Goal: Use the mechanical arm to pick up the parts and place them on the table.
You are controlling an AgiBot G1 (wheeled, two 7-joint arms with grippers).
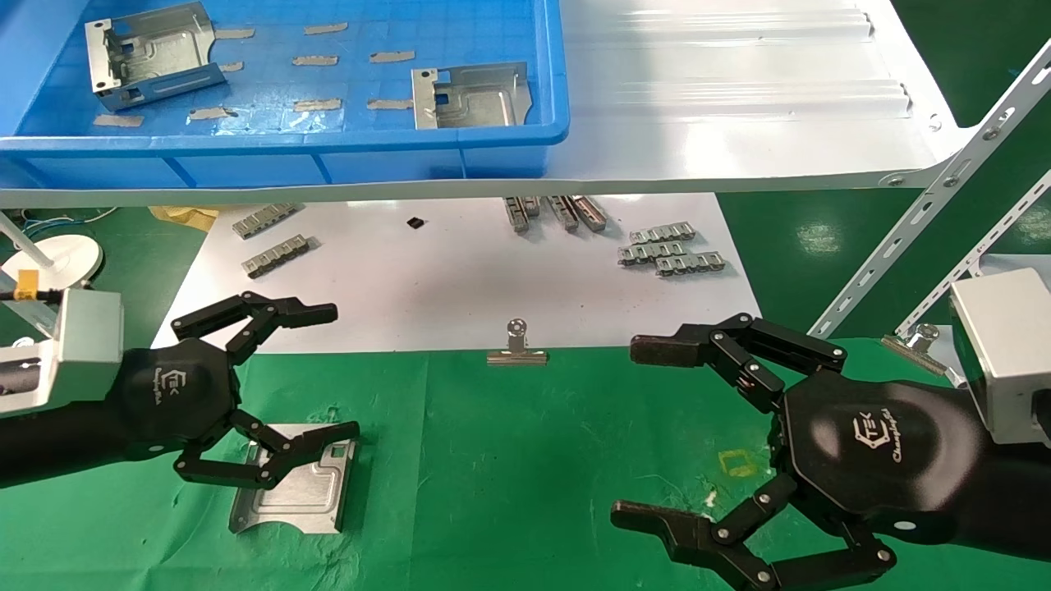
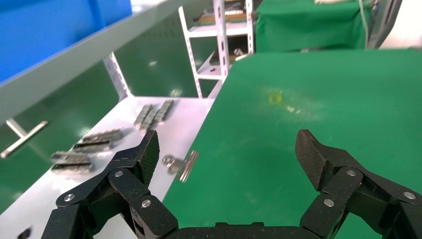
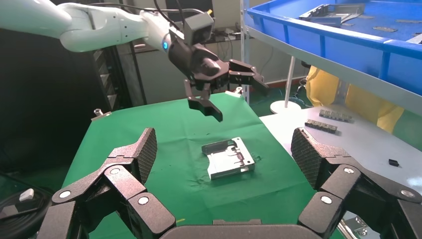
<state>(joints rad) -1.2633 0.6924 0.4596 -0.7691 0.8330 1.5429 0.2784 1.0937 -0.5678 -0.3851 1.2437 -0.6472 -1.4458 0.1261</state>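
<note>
In the head view your left gripper, the black two-fingered hand on the silver-grey boxy wrist, hangs with its fingers spread wide and nothing in them. Just below it a shiny silver stamped sheet-metal bracket lies flat on the wrinkled green cloth table; the lower finger crosses over its upper edge, and this view alone does not tell you whether it touches it. Two more silver brackets, one at the far left and one nearer the middle, sit in the blue plastic bin up on the glossy white shelf board. Your right gripper is parked on the right, fingers apart and empty.

The left wrist view shows the left gripper splayed, with only bare green cloth between the fingertips and a silver binder clip at the white sheet's edge.

From the right wrist view, past the open right gripper, the left gripper rides clearly above the cloth, apart from the placed bracket.

I judge one part is delivered and released. Your next move is to lift the left arm to the bin, clear its front wall, and close on one of the remaining brackets across its folded flanges.
</note>
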